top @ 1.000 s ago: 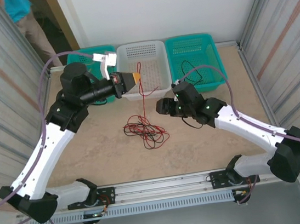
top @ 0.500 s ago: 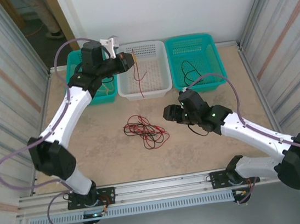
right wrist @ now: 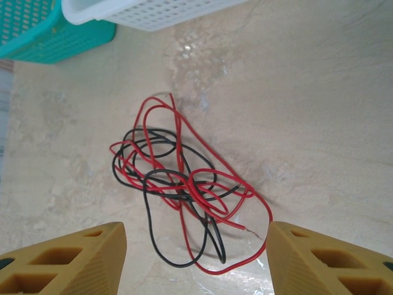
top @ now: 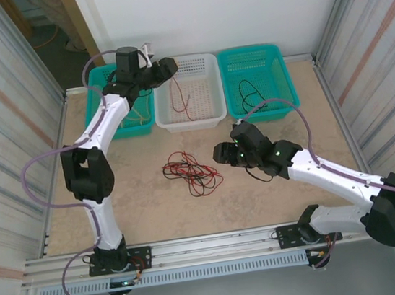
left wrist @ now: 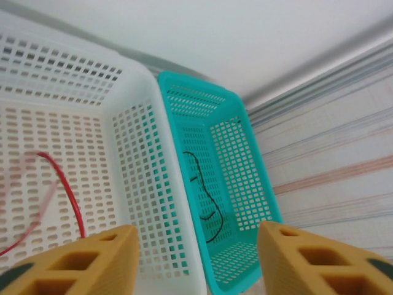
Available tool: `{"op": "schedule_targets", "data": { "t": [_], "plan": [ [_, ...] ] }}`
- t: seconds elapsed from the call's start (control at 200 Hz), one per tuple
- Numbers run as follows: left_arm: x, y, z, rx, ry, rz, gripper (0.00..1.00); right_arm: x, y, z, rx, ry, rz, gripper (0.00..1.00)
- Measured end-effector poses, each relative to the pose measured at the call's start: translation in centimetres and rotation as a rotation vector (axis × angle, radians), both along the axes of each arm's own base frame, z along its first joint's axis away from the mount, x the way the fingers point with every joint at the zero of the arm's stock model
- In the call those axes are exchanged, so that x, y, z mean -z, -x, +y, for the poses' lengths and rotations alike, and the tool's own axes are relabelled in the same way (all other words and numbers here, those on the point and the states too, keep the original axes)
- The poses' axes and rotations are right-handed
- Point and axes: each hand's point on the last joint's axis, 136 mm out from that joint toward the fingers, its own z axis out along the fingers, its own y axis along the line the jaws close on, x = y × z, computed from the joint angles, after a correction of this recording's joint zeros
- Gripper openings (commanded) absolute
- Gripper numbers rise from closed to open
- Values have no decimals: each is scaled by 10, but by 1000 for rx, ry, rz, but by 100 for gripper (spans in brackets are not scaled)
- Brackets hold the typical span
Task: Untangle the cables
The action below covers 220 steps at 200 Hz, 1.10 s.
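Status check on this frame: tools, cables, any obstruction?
Left tool open, over white basket corner; one red cable inside. Right tool open, above red-and-black tangle on table. Nothing between tool and tangle.

One overhead camera, two close wrist cameras.
The top view looks down on the whole table (top: 139,202); the left wrist faces the white basket (left wrist: 144,203), the right wrist the cables (right wrist: 182,195), both seen from above too.

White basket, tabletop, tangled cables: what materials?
White basket: probably moulded plastic, semi-gloss; uniform perforated walls.
Tabletop: stone-look, cream marbling, faint sheen; tile or laminate, can't tell.
Tangled cables: likely plastic-sheathed wire; smooth red and black jackets, loose springy loops.
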Motion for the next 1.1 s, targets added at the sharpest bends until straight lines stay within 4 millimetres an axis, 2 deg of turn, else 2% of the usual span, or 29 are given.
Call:
{"op": "schedule_targets", "data": {
  "t": [0.145, 0.251, 0.421, 0.551, 0.661, 0.872, 0.972, 1.102],
  "plan": [
    [17, 9, 7, -22, -25, 41, 57, 1, 0, -2, 6, 13, 2, 61],
    [25, 28, 18, -42, -63, 63, 55, 1, 0, -4, 9, 22, 0, 61],
    [26, 90, 40, -62, -99, 78, 57, -5, -2, -3, 10, 19, -11, 62],
    [37, 148, 55, -46, -123, 87, 48, -7, -6, 3, 2, 20, -8, 62],
    [61, 189, 65, -25, -148, 142, 47, -2, -7, 18, -31, 38, 3, 60],
    [126, 255, 81, 0, -163, 314, 41, 18, -8, 58, -122, 72, 48, 48],
    [143, 275, 83, -1, -144, 367, 39, 28, -8, 77, -156, 83, 74, 44],
    [155, 285, 83, -6, -126, 415, 37, 38, -3, 100, -192, 95, 97, 34]
  ]
}}
